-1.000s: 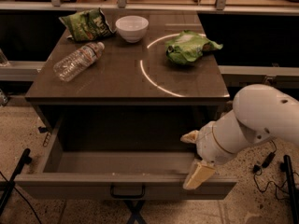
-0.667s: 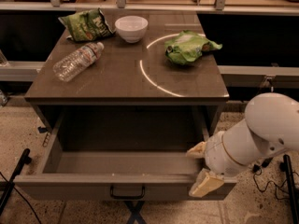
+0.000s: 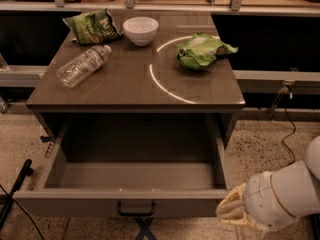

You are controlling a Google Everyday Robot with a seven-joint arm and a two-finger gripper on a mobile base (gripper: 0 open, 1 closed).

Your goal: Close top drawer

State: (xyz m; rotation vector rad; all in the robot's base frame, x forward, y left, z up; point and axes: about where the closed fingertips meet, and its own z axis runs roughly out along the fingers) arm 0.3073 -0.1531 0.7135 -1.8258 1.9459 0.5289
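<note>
Speckled floor (image 3: 261,145); hand (image 3: 229,212) beside open top drawer (image 3: 75,207).

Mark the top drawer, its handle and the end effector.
top drawer (image 3: 75,207): camera view, on the flat front panel, left of centre.
handle (image 3: 136,214): camera view, on the dark bar's middle.
end effector (image 3: 231,211): camera view, on its cream tip, beside the drawer's front right corner.

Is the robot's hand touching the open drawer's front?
Cannot tell. The camera view shows the gripper at the right front corner of the top drawer, overlapping its front panel; neither contact nor a gap shows plainly.
</note>
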